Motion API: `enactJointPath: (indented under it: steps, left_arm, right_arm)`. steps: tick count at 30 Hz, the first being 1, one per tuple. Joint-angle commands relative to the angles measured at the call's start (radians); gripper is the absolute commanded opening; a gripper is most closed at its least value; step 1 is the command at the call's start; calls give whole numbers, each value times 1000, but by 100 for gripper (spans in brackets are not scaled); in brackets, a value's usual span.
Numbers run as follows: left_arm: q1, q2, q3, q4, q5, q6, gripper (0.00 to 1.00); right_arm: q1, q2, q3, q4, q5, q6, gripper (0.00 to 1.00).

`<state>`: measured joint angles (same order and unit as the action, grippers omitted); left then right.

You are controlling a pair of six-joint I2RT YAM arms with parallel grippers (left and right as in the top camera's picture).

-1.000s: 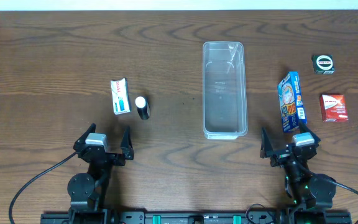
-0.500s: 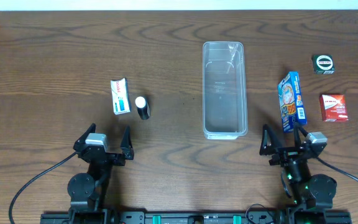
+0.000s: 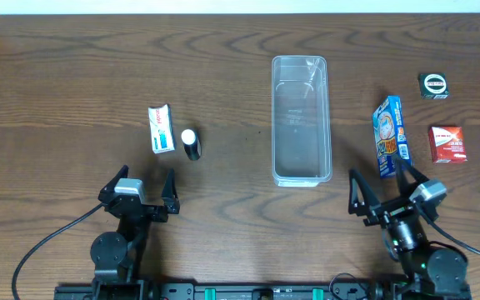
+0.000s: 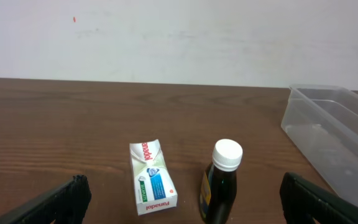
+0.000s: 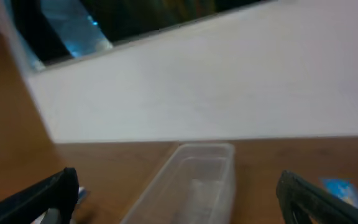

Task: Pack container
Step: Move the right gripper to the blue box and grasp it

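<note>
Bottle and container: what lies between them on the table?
Nothing lies there. In the overhead view, only bare table shows between the bottle and the container.

Our picture is blurred. In the lower corners we see the two dark fingers [image 5: 39,196] of the right gripper [image 5: 176,182], spread wide and gripping nothing. Beyond them, at lower middle, the clear container [image 5: 194,168] lies on the brown table [image 5: 110,155]. A small blue thing [image 5: 340,188] shows at lower right. A white wall [image 5: 229,87] fills the middle of the frame.
</note>
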<state>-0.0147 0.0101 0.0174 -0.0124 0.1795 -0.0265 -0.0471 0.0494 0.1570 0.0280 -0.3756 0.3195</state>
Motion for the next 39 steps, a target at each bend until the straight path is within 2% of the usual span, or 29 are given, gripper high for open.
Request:
enactJointPath:
  steps: [1, 7, 10, 14, 18, 21, 25, 29, 39]
  left_arm:
    - [5, -2, -13, -40, 6, -5, 98]
    - [5, 2, -13, -40, 6, -5, 98]
    - [5, 2, -13, -40, 6, -5, 98]
    - [5, 2, -13, -40, 6, -5, 98]
    - [5, 3, -13, -40, 6, -5, 98]
    - [5, 5, -13, -40, 6, -5, 98]
    - [5, 8, -13, -40, 6, -5, 98]
    - [5, 8, -13, -40, 6, -5, 98]
    - [5, 8, -13, -40, 6, -5, 98]
  right_arm:
    - [8, 97, 151, -105, 155, -161, 99]
    - [-3, 460, 436, -380, 300, -207, 99]
    - [-38, 662, 589, -466, 247, -222, 99]
    - [-95, 919, 819, -615, 111, -322, 99]
    - [-121, 1125, 1019, -799, 106, -343, 99]
    - [-121, 1189, 1058, -824, 115, -350, 99]
    - [-128, 1238, 1059, -829, 241, -417, 99]
    - [-148, 1287, 1058, -814, 272, -528, 99]
    - [-174, 1483, 1058, -779, 271, -534, 99]
